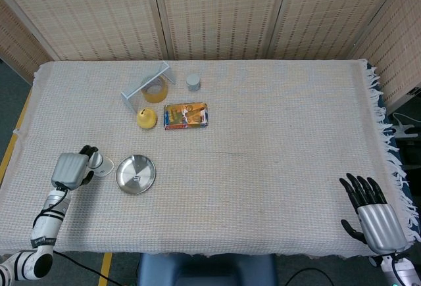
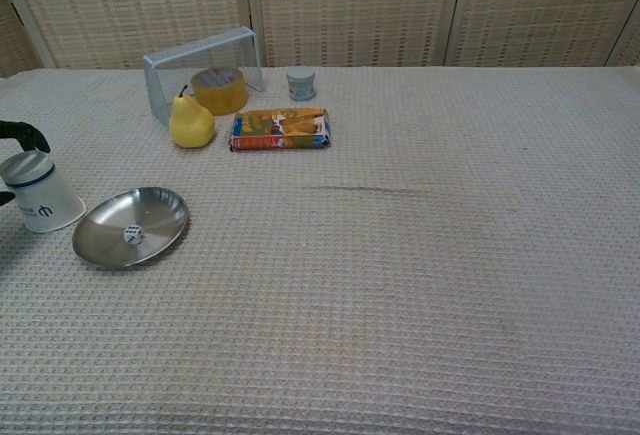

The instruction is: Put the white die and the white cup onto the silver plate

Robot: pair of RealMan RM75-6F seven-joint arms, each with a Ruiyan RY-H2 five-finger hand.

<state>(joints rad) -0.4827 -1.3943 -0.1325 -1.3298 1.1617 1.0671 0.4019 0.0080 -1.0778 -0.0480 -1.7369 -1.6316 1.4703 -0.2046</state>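
**Left hand wrapped on cup, die on plate, right hand idle**

The left hand (image 1: 70, 169) sits at the table's left edge with its dark fingers (image 2: 26, 135) curled over the top of the upside-down white paper cup (image 2: 40, 192). The chest view shows fingertips against the cup's upper rim and another dark tip at its lower left side, so the hand grips the cup. The cup stands on the woven beige tablecloth (image 1: 263, 167), tilted slightly, just left of the round silver metal plate (image 2: 160, 210) and not on it. Whether cup and plate rim touch cannot be told from either view.

The small white die (image 2: 132, 234) lies inside the plate, near its centre. In the head view it is only a small speck on the plate (image 1: 146, 167).

The right hand (image 1: 375, 214) is at the near right corner of the table, palm down, dark fingers spread apart, holding nothing. It is well away from all objects.

At the far left of the table: a yellow pear (image 2: 191, 122), a roll of tan tape (image 2: 219, 89) under a bent silver wire frame (image 2: 200, 50), a small grey-lidded jar (image 2: 300, 83), and a flat orange snack packet (image 2: 280, 128) just right of the pear. None of these touch the plate or the cup.
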